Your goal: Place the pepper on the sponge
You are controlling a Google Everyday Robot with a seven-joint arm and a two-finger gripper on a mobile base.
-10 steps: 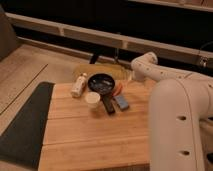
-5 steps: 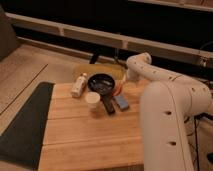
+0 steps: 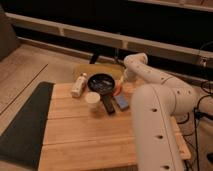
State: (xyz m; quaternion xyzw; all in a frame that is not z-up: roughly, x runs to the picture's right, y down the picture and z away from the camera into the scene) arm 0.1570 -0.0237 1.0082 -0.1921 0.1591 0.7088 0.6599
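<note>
**Sliding left, the arm (image 3: 160, 115) holds its end effector (image 3: 122, 82) low by the pepper (image 3: 117, 91)**

Since a second ago the white arm has slid a little to the left. Its thick forearm now covers more of the right side of the tabletop (image 3: 85, 135), and its bent wrist sits closer to the pan (image 3: 101, 82). Nothing on the wood seems to have shifted in that time.

From where I stand, the arm rises from the lower right, bends at the top and drops toward the far right side of the group of things. The end effector hangs at the end of that bend, just beside the pan's right rim and right above the pepper. I cannot tell whether it is open or closed, nor whether it touches the pepper.

The pepper lies on the tabletop, a small orange-red spot between the pan and the sponge (image 3: 121, 102), at the sponge's far end. It is beside the sponge, not on it. The sponge lies flat and blue-grey, close to the forearm and just right of the pan's dark handle (image 3: 107, 104), which runs toward the near side.

A cream cup (image 3: 92, 98) stands upright just left of the handle, in front of the pan. A pale bottle (image 3: 78, 85) sits left of the pan, its cap toward the far side. Behind the pan a flat yellowish thing (image 3: 87, 70) shows, partly hidden. A dark mat (image 3: 25, 125) lies to the left of the wood.
</note>
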